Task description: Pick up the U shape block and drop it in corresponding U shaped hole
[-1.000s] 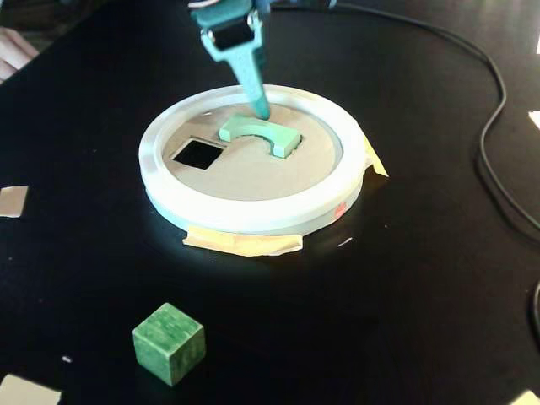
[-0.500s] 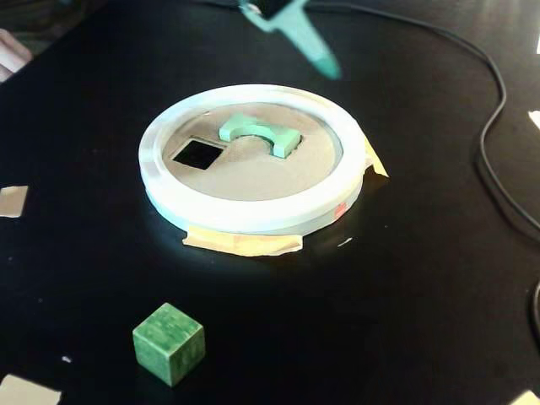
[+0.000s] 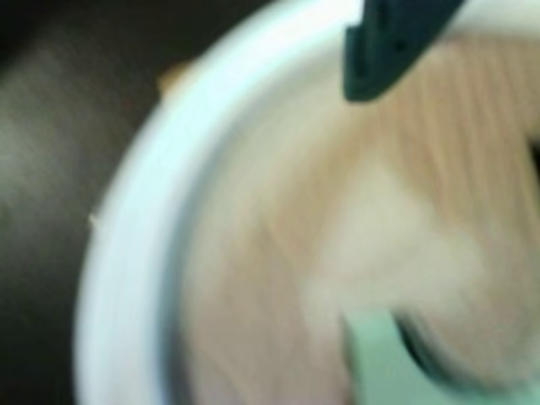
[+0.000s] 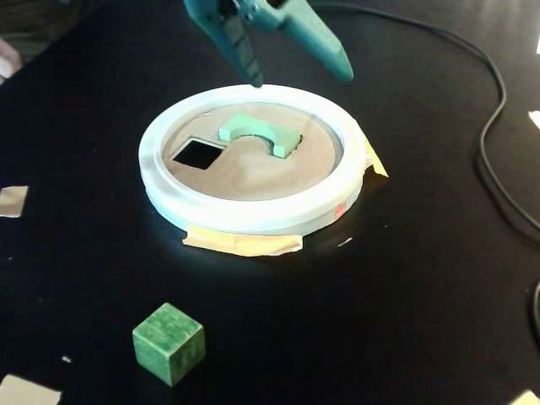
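Your fixed view shows the end effector (image 4: 299, 74) spread wide, empty, above the U shape block (image 4: 260, 133); wrist view blurs.

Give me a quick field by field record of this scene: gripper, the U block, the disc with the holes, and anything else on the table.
gripper: open, empty, above the far rim of the disc
U shape block: on the cardboard disc, sitting at the U shaped hole, its top proud of the surface
white rim: rings the tan disc
square cutout: empty, left of the block in the fixed view
green cube: on the black table, near side
cable: along the right
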`<state>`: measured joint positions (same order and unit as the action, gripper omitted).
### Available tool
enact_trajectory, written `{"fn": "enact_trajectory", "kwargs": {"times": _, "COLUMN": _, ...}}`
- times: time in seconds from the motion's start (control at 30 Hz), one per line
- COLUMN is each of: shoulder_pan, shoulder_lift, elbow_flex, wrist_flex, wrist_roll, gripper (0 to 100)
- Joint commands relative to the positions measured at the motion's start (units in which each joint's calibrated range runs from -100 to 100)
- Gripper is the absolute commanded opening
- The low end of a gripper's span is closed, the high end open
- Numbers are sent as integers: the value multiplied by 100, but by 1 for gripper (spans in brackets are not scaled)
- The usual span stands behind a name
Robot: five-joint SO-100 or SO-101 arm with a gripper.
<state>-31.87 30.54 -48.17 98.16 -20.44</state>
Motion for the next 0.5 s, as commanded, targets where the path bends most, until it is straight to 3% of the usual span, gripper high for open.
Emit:
{"fn": "enact_trajectory", "kwargs": {"times": 0.0, "shoulder_pan": 515, "shoulder_lift": -989, "elbow_flex": -474, "wrist_flex": 184, "wrist_roll": 518, "gripper": 100}}
{"fn": "enact_trajectory", "kwargs": {"times": 0.23, "shoulder_pan": 1152, "shoulder_lift": -1984, "elbow_flex": 199, "wrist_flex": 184, "wrist_roll": 1045, "gripper": 100}}
{"fn": "enact_trajectory", "kwargs": {"times": 0.47, "shoulder_pan": 2313, "shoulder_lift": -4715, "elbow_flex": 3196, "wrist_flex": 184, "wrist_roll": 1231, "gripper": 100}}
